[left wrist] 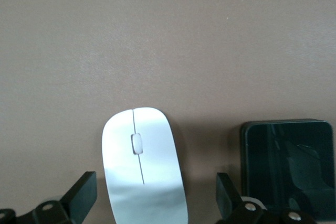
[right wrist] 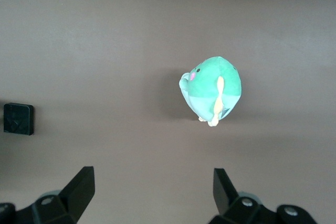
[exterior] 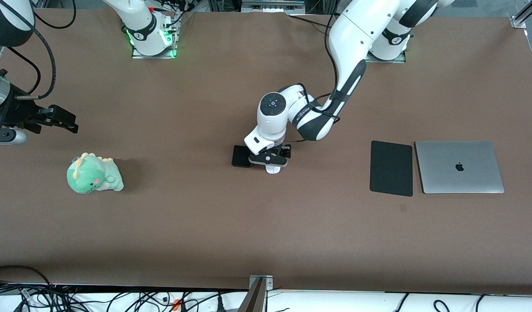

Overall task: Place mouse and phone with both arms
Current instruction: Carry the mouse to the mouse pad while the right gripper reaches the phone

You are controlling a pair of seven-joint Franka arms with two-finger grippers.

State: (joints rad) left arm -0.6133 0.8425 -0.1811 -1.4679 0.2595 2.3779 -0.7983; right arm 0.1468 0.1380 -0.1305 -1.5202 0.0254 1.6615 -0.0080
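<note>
Reaching from its base to the middle of the brown table (exterior: pixel 205 216), the left arm's black two-finger gripper (exterior: pixel 269 158) sits low over the small glossy white oval mouse (left wrist: pixel 143 169), fingers (left wrist: pixel 81 195) spread wide on either side of it and released, nothing grasped. Only the mouse's end nearest the front camera (exterior: pixel 273 169) shows beneath the gripper. Just beside the mouse, toward the right arm's end of the table, lies the small black rounded-corner phone slab (exterior: pixel 239 156), flat on the table. The right arm waits at its own end, its black gripper (exterior: pixel 70 122) raised over bare table, fingers (right wrist: pixel 79 190) apart and empty. A green plush dinosaur toy (exterior: pixel 94 173) lies nearer the front camera than that gripper. Toward the left arm's end rest a flat black rectangular mouse pad (exterior: pixel 391 167) and, just beside it, a closed silver laptop (exterior: pixel 458 167).
</note>
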